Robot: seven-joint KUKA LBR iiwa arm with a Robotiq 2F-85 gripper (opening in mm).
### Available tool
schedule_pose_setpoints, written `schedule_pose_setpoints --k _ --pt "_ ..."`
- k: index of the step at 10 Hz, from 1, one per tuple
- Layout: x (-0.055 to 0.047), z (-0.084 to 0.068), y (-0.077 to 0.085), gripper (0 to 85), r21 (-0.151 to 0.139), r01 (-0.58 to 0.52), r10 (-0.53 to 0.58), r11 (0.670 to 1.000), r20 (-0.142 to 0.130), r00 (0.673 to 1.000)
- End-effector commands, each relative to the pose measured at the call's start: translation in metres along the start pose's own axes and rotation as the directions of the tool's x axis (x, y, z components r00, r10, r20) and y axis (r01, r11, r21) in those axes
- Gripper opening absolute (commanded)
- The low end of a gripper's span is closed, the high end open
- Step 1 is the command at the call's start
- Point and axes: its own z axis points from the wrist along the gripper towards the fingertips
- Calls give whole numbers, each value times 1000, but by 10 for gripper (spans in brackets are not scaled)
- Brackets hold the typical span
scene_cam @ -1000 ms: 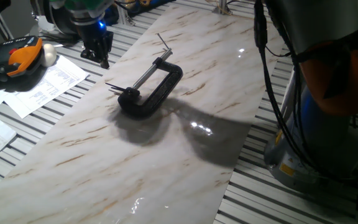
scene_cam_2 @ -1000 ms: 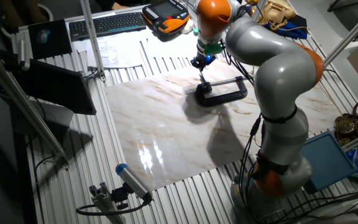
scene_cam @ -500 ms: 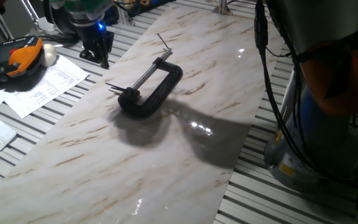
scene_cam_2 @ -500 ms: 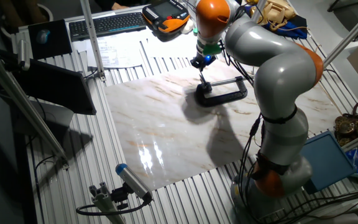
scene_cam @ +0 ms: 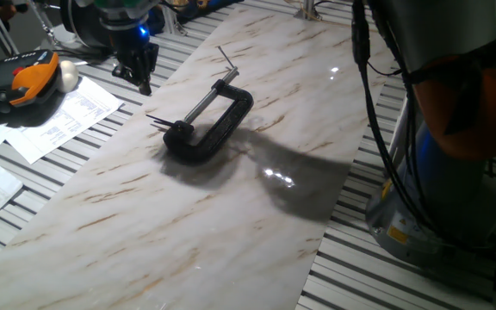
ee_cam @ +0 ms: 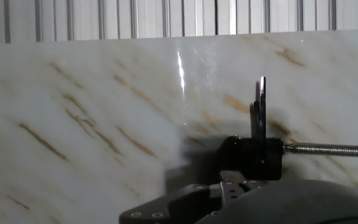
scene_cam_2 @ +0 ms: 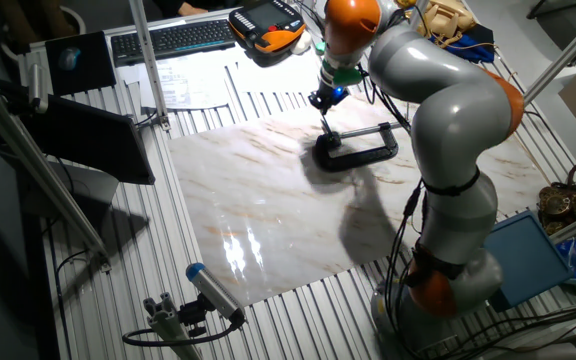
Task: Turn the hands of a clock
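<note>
In one fixed view, at the far left, we see an orange and black pendant [scene_cam: 20, 79] with a pale ball [scene_cam: 65, 76] beside it, and printed papers [scene_cam: 63, 120] lying on the slatted table [scene_cam: 386, 275]. Just right of these the gripper [scene_cam: 138, 76] hangs above the left edge of the marble board [scene_cam: 231, 224], a blue light glowing on its body; its fingers are together. It touches nothing.

Further right, near the middle of the board, lies the black clamp [scene_cam: 222, 120]. The clock [scene_cam: 179, 134] sits at its near-left end, and the hands [scene_cam: 158, 120] stick out from it to the left, pointing toward the gripper but apart from it. The steel screw [scene_cam: 205, 102] runs from the hub toward the far right. At the right stands the arm [scene_cam: 437, 112], with black cables [scene_cam: 377, 112] hanging beside it.

In the hand view the hands [ee_cam: 261, 106] rise upright from the clock [ee_cam: 253, 157], with the screw [ee_cam: 331, 149] running off right.
</note>
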Motion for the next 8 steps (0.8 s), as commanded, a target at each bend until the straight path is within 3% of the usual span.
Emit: schedule_pose_setpoints --k 1,4,8 --pt "6 0 4 0 -2 2 -2 1000 3 1000" --pt "33 -17 21 0 14 14 -15 1000 18 1000" --pt "57 -22 -2 0 10 57 -58 998 35 998"
